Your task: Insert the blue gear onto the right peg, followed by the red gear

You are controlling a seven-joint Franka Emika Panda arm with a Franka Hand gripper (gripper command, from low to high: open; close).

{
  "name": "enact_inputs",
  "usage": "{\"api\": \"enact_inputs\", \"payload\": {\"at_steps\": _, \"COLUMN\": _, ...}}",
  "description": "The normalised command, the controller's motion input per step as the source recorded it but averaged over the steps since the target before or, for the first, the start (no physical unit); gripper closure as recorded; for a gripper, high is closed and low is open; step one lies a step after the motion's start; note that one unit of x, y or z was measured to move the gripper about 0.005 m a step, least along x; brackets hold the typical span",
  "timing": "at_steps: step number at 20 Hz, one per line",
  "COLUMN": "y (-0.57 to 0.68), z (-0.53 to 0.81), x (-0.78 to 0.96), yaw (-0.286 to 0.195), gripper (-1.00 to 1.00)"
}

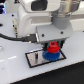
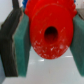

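My gripper [image 1: 51,46] is shut on the red gear [image 1: 52,49], held between its green pads. In the wrist view the red gear [image 2: 49,31] fills the frame, its dark centre hole facing the camera, with one finger pad [image 2: 22,50] on each side. The blue gear [image 1: 49,55] lies flat on the grey black-rimmed plate [image 1: 34,59], directly under the red gear. The red gear sits just above the blue gear or touches it; I cannot tell which. The right peg is hidden behind the gears and the gripper.
The white robot arm [image 1: 42,15] fills the upper part of the exterior view. A black cable [image 1: 15,37] runs in from the exterior view's left to the wrist. The plate rests on a white tabletop [image 1: 15,72].
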Motion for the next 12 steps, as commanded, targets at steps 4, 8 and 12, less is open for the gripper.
{"api": "enact_inputs", "payload": {"at_steps": 4, "y": -0.02, "z": -0.3, "x": 0.12, "yaw": 0.0, "gripper": 1.0}}
{"api": "enact_inputs", "payload": {"at_steps": 8, "y": -0.03, "z": -0.2, "x": 0.05, "yaw": 0.0, "gripper": 1.0}}
{"api": "enact_inputs", "payload": {"at_steps": 12, "y": 0.02, "z": 0.02, "x": -0.01, "yaw": 0.0, "gripper": -1.0}}
